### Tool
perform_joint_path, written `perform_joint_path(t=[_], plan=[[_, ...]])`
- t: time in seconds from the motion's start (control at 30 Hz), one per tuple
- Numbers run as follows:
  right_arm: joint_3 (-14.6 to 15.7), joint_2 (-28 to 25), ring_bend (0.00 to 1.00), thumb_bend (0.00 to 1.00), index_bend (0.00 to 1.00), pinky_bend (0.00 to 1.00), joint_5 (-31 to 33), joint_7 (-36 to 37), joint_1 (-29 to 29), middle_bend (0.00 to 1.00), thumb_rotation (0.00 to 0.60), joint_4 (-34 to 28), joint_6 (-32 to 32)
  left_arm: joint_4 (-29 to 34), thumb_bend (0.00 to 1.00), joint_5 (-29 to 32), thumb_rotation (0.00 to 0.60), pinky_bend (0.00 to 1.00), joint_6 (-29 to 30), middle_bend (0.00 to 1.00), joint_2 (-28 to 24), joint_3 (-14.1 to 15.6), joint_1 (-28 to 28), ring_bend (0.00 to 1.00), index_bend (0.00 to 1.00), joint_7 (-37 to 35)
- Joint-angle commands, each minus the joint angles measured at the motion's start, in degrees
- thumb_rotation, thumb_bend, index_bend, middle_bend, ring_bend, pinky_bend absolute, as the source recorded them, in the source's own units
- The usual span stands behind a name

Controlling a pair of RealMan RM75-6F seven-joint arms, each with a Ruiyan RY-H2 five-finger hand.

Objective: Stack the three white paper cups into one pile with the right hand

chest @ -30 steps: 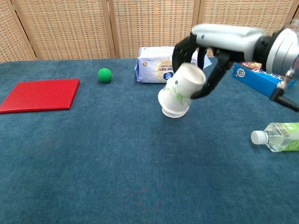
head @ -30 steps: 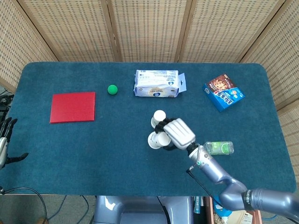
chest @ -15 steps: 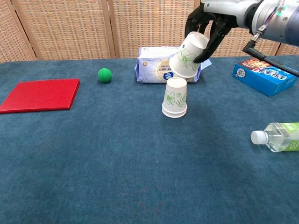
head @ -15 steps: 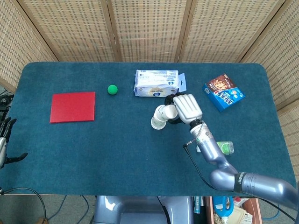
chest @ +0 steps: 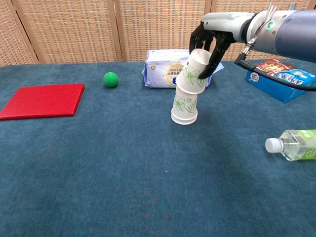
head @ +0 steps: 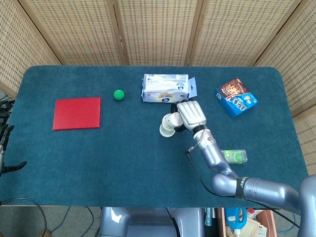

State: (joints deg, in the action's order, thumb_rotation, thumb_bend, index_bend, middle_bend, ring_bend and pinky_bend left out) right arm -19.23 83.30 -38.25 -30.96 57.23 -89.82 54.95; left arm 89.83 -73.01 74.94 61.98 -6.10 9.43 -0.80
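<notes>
We hold a white paper cup [chest: 193,71] upside down in our right robot hand [chest: 210,42], fingers wrapped round it. It tilts over the standing cup [chest: 184,108] mid-surface so it can slide on top.

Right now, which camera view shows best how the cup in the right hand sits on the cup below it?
The chest view: from the side, the held cup tilts over the standing cup, gripped by the right hand. In the head view, the cups overlap from above, so the tilt is unclear.
</notes>
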Motion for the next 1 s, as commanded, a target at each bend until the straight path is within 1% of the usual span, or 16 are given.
perform_joint_path(t=[0.03,0.3,0.4,0.47,0.5,0.57,0.6,0.63,0.67,0.7,0.73,0.8,0.83,0.93,1.0], plan=[[0.39,0.68,0.37,0.28,0.47,0.48,1.24,-0.48,0.46,0.51,0.6,0.66,0.01,-0.09,0.07,0.03,0.6,0.0,0.07,0.0,0.01,-0.04,-0.04,0.0,0.0,-0.16],[0.68,2.19,0.37,0.28,0.47,0.48,2.51,-1.07,1.54,0.48,0.6,2.95,0.69,0.01,0.07,0.2,0.6,0.0,-0.01,0.0,0.05,-0.17,0.02,0.0,0.0,-0.07],[0.9,2.35,0.37,0.28,0.47,0.48,3.27,-1.54,1.91,0.45,0.6,3.26,0.59,0.12,0.07,0.41,0.6,0.0,-0.15,0.0,0.06,-0.19,0.08,0.0,0.0,0.27],[0.99,2.15,0.36,0.28,0.45,0.48,4.09,-1.6,2.15,0.4,0.6,2.96,-0.17,0.16,0.07,0.44,0.6,0.0,-0.17,0.0,0.07,-0.19,0.11,0.0,0.0,0.4],[0.91,2.01,0.35,0.28,0.43,0.48,4.49,-1.35,2.23,0.37,0.6,2.7,-0.66,0.2,0.07,0.44,0.6,0.0,-0.13,0.0,0.09,-0.21,0.11,0.0,0.0,0.44],[1.09,1.58,0.3,0.27,0.35,0.48,5.01,-1.32,2.53,0.29,0.6,2.27,-1.68,0.24,0.07,0.56,0.6,0.0,-0.11,0.0,0.11,-0.25,0.11,0.0,0.0,0.58],[1.14,1.42,0.26,0.24,0.29,0.48,5.2,-1.24,2.66,0.22,0.6,2.07,-2.08,0.25,0.07,0.61,0.6,0.0,-0.14,0.0,0.13,-0.26,0.12,0.0,0.0,0.61],[1.08,1.34,0.2,0.17,0.2,0.45,5.35,-1.04,2.76,0.14,0.6,1.91,-2.28,0.24,0.07,0.66,0.6,0.0,-0.19,0.0,0.13,-0.27,0.13,0.0,0.0,0.62],[1.03,1.31,0.13,0.1,0.12,0.41,5.35,-0.79,2.83,0.08,0.6,1.81,-2.37,0.23,0.07,0.71,0.6,0.0,-0.21,0.0,0.13,-0.28,0.13,0.0,0.0,0.64],[0.85,1.35,0.07,0.04,0.06,0.35,5.18,-0.22,2.85,0.03,0.6,1.63,-2.34,0.18,0.07,0.77,0.6,0.0,-0.21,0.0,0.15,-0.31,0.14,0.0,0.0,0.65],[0.6,1.38,0.03,0.0,0.02,0.27,4.78,0.39,2.82,0.0,0.6,1.49,-2.03,0.18,0.07,0.81,0.6,0.0,-0.22,0.0,0.17,-0.34,0.15,0.0,0.0,0.65],[0.3,1.52,0.0,0.0,0.0,0.17,3.82,1.14,2.65,0.0,0.6,1.35,-0.92,0.19,0.07,0.91,0.6,0.0,-0.27,0.0,0.17,-0.37,0.16,0.0,0.0,0.68],[0.16,1.48,0.0,0.0,0.0,0.14,3.1,1.53,2.51,0.0,0.6,1.16,-0.3,0.17,0.07,0.96,0.6,0.0,-0.32,0.0,0.17,-0.38,0.18,0.0,0.0,0.67],[0.03,0.48,0.0,0.0,0.0,0.09,1.66,2.62,1.89,0.0,0.6,-0.29,0.35,0.12,0.07,1.06,0.6,0.0,-0.46,0.0,0.21,-0.41,0.24,0.0,0.0,0.67],[0.13,-0.2,0.0,0.0,0.0,0.09,0.83,2.86,1.55,0.0,0.6,-0.87,0.94,0.1,0.07,1.02,0.6,0.0,-0.53,0.0,0.25,-0.36,0.26,0.0,0.0,0.71]])
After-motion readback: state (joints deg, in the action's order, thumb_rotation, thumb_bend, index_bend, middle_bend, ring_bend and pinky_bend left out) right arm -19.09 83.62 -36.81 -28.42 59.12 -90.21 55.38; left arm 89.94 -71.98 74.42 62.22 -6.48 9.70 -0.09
